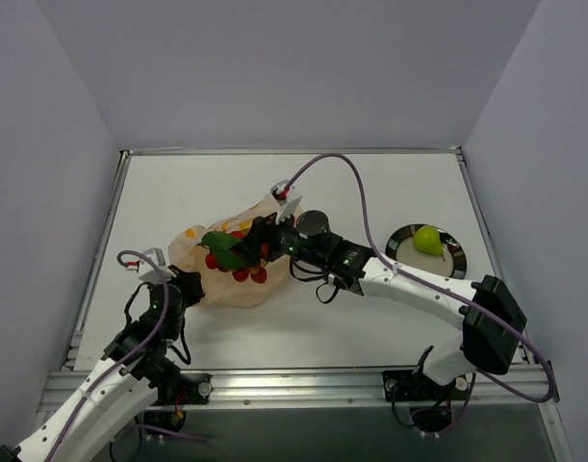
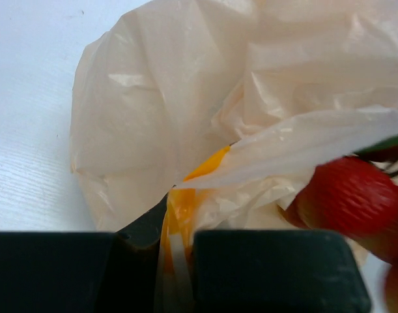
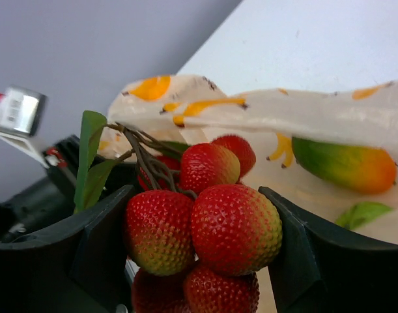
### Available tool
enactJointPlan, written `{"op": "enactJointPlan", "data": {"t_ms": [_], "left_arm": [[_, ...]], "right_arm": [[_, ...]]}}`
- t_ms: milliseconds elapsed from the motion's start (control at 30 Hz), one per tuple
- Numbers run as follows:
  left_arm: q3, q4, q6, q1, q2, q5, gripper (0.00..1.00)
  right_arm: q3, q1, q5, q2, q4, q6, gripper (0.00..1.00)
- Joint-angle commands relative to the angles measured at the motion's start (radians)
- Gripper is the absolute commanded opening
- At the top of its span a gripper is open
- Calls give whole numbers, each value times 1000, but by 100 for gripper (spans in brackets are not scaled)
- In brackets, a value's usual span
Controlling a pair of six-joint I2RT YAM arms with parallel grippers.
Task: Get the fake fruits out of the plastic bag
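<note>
The right claw (image 3: 202, 248) fills its own camera, both fingers pinching a bunch of red bumpy fruits (image 3: 231, 225) with leaves and twiggy stems. The plastic bag (image 1: 226, 287) lies crumpled left of centre, the bunch at its mouth (whether fully clear of the film, I cannot tell). The left claw (image 2: 176, 274) is pressed together on a fold of the bag. Well apart to the right, a dark plate (image 1: 455, 260) holds a yellow-green pear (image 1: 426, 239). The best move, I judge, is a slow, straight lift while the left pins the bag, so the stems do not drag film along.
</note>
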Motion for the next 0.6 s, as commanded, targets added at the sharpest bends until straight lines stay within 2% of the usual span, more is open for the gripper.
{"op": "enactJointPlan", "data": {"t_ms": [0,167,367,567], "left_arm": [[82,37,30,-5,-6,-34,2],[73,20,22,-7,-20,-50,2],[78,23,21,-5,-74,-81,2],[50,87,18,-5,18,-40,3]], "right_arm": [[-29,-1,56,-9,-53,-6,0],[-66,-1,28,-59,-27,2,0],[-25,-6,150,-105,-182,-47,0],[-25,-16,151,-226,-164,-36,0]]}}
